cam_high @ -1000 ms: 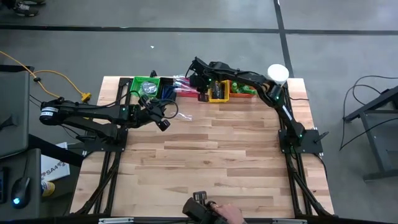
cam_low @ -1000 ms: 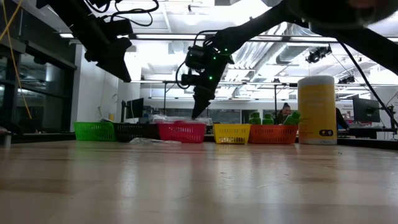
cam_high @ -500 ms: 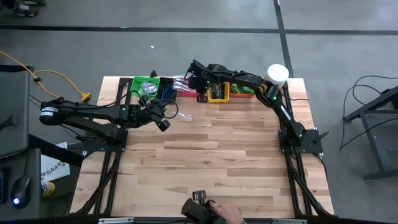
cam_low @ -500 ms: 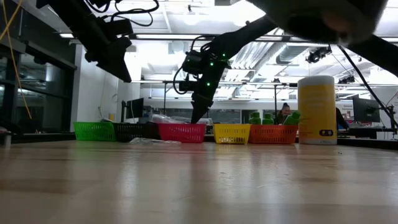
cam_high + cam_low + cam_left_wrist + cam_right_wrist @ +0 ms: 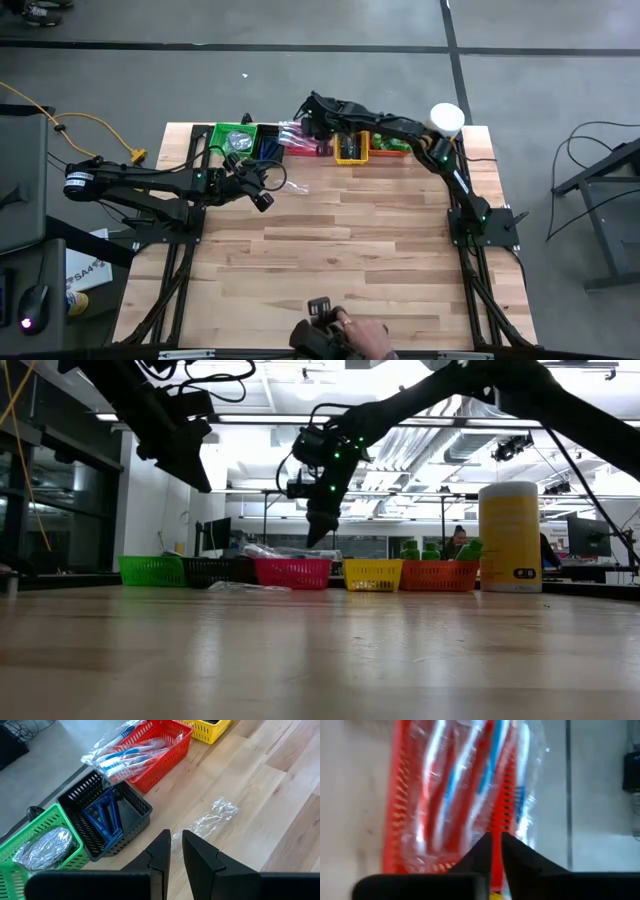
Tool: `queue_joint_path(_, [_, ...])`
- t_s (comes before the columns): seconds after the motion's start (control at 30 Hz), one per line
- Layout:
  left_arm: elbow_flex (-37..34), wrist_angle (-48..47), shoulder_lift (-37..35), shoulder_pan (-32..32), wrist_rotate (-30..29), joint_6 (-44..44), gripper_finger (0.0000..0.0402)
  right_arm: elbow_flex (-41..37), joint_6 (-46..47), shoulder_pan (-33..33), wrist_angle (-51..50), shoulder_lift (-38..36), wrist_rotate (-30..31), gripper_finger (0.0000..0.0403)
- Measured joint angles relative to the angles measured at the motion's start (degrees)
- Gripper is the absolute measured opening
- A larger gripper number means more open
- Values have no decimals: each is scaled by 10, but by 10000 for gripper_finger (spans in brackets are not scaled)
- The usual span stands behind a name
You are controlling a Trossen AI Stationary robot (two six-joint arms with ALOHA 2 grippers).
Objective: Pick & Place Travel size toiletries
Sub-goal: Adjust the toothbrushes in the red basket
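No word or number can be read with certainty: the tall pale-yellow cylinder with a white lid (image 5: 509, 537), at the right of the low view, bears a small dark label, and a white sheet (image 5: 86, 272) at the high view's lower left carries dark print, both illegible

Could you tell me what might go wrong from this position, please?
The right gripper hovers over the red bin, whose wrapped toothbrushes already overhang its rim; any nudge could spill them off the table edge. Its nearly closed fingers might also snag the clear wrap. The left gripper hangs above a loose clear-wrapped piece on the wood; thin, flat film may slip out of a pinch.
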Motion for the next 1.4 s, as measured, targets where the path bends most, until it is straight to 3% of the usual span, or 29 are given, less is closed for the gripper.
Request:
queue_joint_path(0.17, [0,0,0,0,0,0,49,0,-9,-6,2,0,9,114])
queue_joint_path(0.37, [0,0,0,0,0,1,49,0,-32,-23,5,2,-26,231])
queue_joint_path(0.53, [0,0,0,0,0,2,49,0,-18,-40,11,3,-26,283])
queue_joint_path(0.77, [0,0,0,0,0,2,49,0,10,-67,-10,9,-95,290])
queue_joint_path(1.1, [0,0,0,0,0,2,49,0,20,-87,-14,17,-110,289])
queue_joint_path(1.4, [0,0,0,0,0,2,49,0,22,-86,-13,16,-131,225])
